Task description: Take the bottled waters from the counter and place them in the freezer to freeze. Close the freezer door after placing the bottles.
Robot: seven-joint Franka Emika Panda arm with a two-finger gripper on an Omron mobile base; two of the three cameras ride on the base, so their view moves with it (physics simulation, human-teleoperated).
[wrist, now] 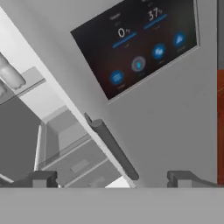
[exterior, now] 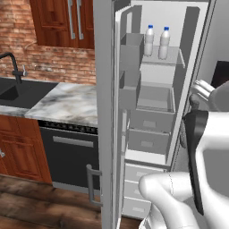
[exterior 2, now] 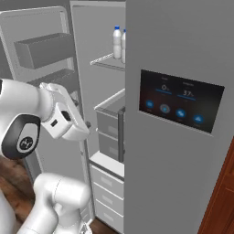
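Note:
Two bottled waters (exterior: 149, 40) (exterior: 164, 42), whitish with blue caps, stand upright side by side on the top glass shelf inside the open freezer (exterior: 154, 98). In the right base view one bottle (exterior 2: 117, 42) shows fully and the other is half hidden behind the dispenser door. The freezer door (exterior: 107, 112) is swung wide open, its grey inner bins (exterior 2: 43, 48) facing the arm. My gripper (wrist: 113, 179) is open with nothing held, in front of the freezer's middle drawers and well below the bottles. The marble counter (exterior: 67, 100) lies to the left.
The neighbouring door with the blue-lit dispenser panel (exterior 2: 180, 103) is shut, and its dark vertical handle (wrist: 113, 148) lies just ahead of my fingers. A black sink (exterior: 18, 91) and a dishwasher (exterior: 67, 152) sit left of the open door. Freezer drawers (exterior: 150, 118) fill the lower half.

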